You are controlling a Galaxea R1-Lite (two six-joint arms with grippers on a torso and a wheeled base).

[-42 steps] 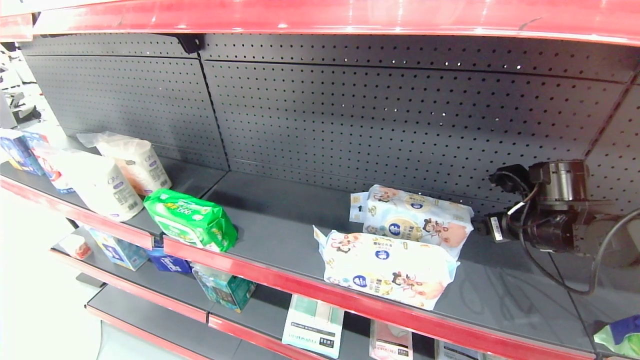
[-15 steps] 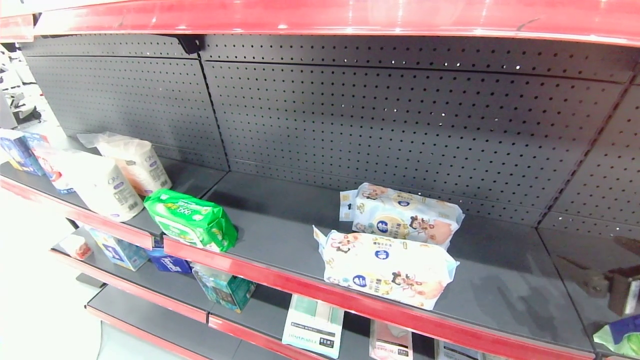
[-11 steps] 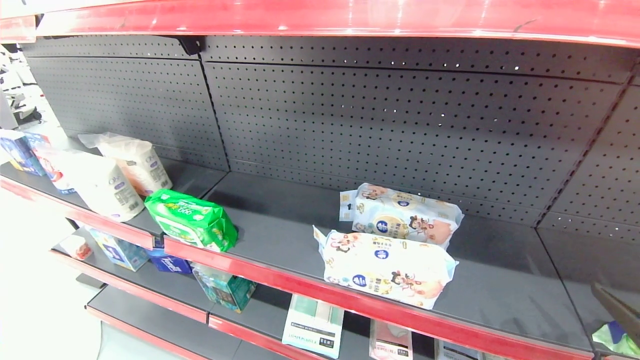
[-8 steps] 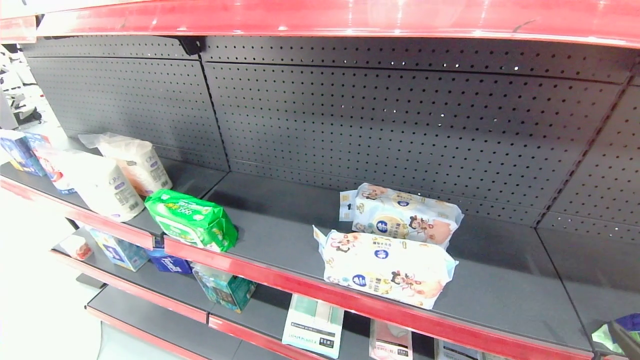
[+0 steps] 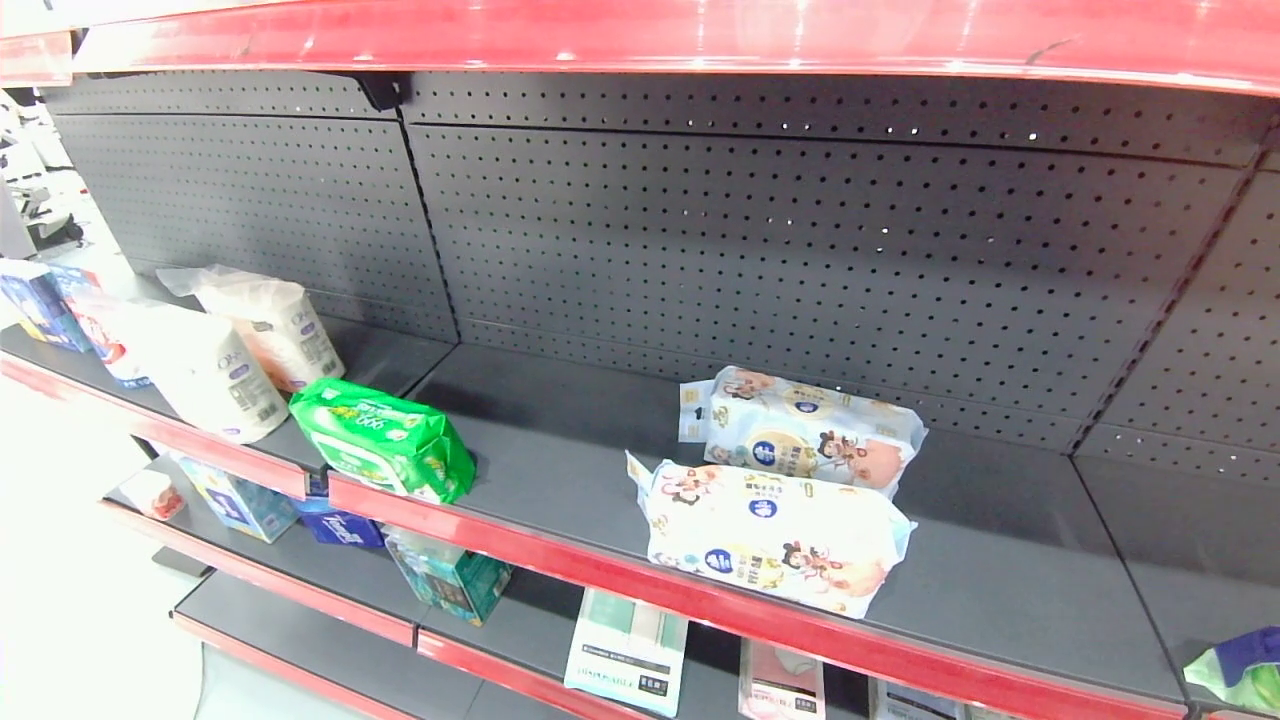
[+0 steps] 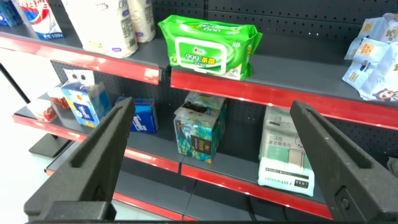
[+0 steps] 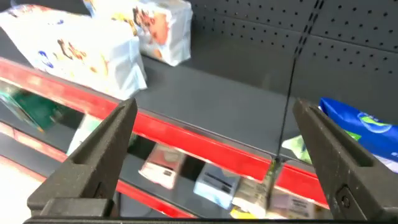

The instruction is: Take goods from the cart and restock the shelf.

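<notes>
The left gripper (image 6: 211, 106) and right gripper (image 7: 214, 104) are being held wide apart, empty. The front pack (image 5: 770, 537) and rear pack (image 5: 810, 432) are lying on the shelf (image 5: 1000, 570). Such packs are being judged soft, light, slippery; a hold is being advised across the narrow width.

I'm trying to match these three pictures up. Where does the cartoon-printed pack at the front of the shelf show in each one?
Head view: the front cartoon pack lies right of centre, at the red shelf edge.
Left wrist view: it is cut off by the picture's border, farther along the shelf from the green pack.
Right wrist view: it lies just behind the red edge.
Shared landmark: the red shelf edge.
</notes>
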